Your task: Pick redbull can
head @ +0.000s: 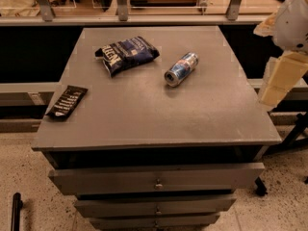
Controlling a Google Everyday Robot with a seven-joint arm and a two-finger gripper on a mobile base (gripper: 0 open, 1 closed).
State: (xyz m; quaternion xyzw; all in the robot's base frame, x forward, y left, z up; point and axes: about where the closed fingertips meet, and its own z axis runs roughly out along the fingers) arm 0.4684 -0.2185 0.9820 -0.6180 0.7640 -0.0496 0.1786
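Step in hand was judged to be the approach: the redbull can [181, 69] was not yet grasped. It was found lying on its side on the worktop [159, 121], right of centre and toward the back edge, one end turned to the front-left corner.

The gripper [281, 78] was noted beyond the right edge, well apart from the can. It was open.

The next move was judged to call for a reach in over the right edge, aligned across the can's slim body.

Counted: one can; one blue snack bag [127, 53] toward the back-left corner; one black wrapper [67, 101] at the left edge.
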